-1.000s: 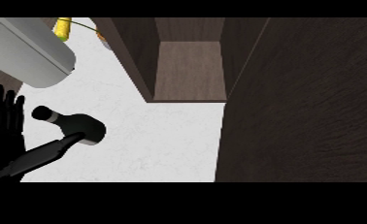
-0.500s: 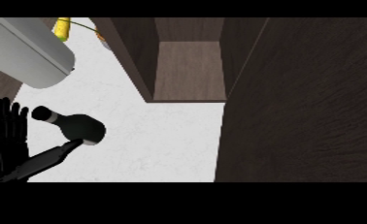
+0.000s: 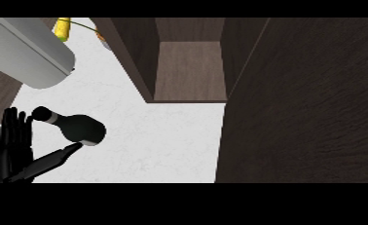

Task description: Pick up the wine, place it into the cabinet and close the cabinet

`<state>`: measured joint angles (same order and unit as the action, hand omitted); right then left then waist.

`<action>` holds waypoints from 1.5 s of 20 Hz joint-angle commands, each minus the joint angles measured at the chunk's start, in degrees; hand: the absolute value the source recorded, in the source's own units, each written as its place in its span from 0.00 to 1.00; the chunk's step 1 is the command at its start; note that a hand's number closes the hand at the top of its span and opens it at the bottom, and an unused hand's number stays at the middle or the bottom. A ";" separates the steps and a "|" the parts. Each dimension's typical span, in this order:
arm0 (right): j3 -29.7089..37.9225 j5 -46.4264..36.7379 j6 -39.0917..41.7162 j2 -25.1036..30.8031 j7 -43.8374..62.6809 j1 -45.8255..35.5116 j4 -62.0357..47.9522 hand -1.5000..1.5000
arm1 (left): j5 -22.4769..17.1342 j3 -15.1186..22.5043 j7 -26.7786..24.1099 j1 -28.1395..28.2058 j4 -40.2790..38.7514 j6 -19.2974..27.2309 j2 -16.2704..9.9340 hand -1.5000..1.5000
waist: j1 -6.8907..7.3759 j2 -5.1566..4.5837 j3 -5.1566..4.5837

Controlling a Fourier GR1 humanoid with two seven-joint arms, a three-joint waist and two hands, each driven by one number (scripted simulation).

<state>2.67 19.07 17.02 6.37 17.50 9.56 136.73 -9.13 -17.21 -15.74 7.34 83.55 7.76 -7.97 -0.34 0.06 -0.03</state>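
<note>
White counter [image 3: 165, 136]: wine [image 3: 78, 127] just beside left hand [image 3: 16, 141] fingers

Place: a kitchen
Worktop [image 3: 165, 136]: white, marbled, lying under the units
Cabinet [image 3: 188, 68]: dark wood, standing open
Bottle [image 3: 75, 125]: dark wine, standing on the worktop

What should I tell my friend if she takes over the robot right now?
Left robot hand: open, fingers up, at the view's lower left edge, beside the bottle. Right robot hand: not in view.
The dark glass wine bottle is on the white counter, left of the dark wooden cabinet, not held.
The cabinet's door is open, its inside bare.
Done: nothing yet. Left: grasp the bottle, put it in the cabinet, close the door.
</note>
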 commanded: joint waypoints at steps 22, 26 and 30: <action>2.31 6.61 -1.15 -0.05 5.18 -0.32 7.48 0.00 | -0.30 -2.94 -14.12 -15.34 -33.81 -7.11 -4.43 0.00 | -0.24 -0.02 0.01; -0.58 3.61 -1.78 -1.39 6.36 0.86 9.49 0.00 | 0.76 -3.43 -20.34 -17.70 -44.73 -9.51 -5.38 0.00 | -0.65 -0.10 -0.06; 3.13 6.68 -0.04 0.40 4.94 1.19 8.40 0.00 | 0.04 -3.76 -22.80 -20.82 -49.67 -10.15 -4.82 0.00 | -0.44 -0.07 -0.02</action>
<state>3.23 20.13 17.24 5.74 19.19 7.72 136.49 -8.53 -20.29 -36.49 -10.99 39.12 -1.23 -12.33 -0.70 -0.03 -0.06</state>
